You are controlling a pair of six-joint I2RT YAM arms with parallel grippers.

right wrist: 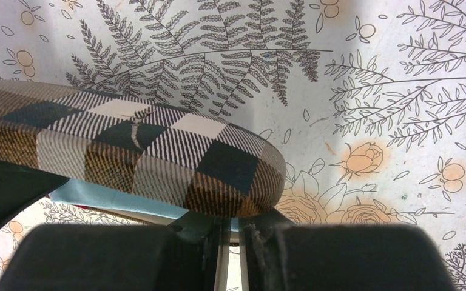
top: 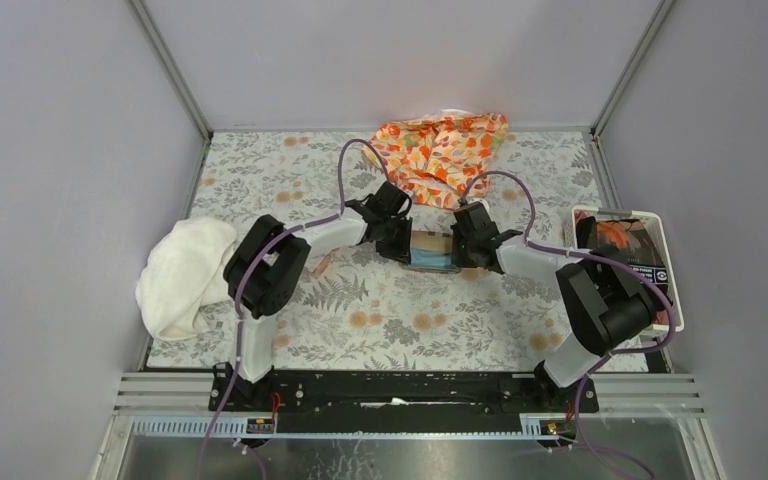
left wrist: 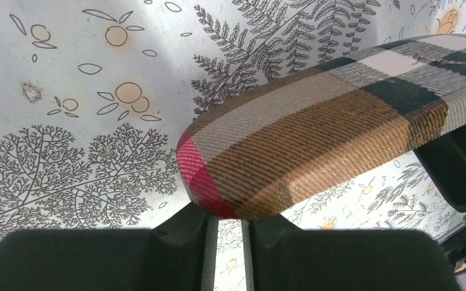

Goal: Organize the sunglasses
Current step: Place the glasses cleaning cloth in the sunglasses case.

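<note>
The sunglasses lie on the table left of the case, partly hidden by my left arm. A brown plaid case [top: 430,243] lies mid-table between my two grippers, with a blue cloth [top: 432,262] sticking out under its near edge. My left gripper [top: 400,240] is at the case's left end. In the left wrist view the rounded case end [left wrist: 315,139] sits just past my left gripper [left wrist: 230,225], whose jaws stand a narrow gap apart with only table between them. My right gripper [top: 460,245] is at the right end. There the case [right wrist: 158,157] and the blue cloth [right wrist: 109,200] touch the tips of my right gripper [right wrist: 230,229], also slightly open.
An orange floral fabric [top: 443,150] is bunched at the back of the table. A white towel [top: 185,275] lies at the left edge. A white bin [top: 660,225] holding dark items stands at the right edge, beside the right arm's elbow.
</note>
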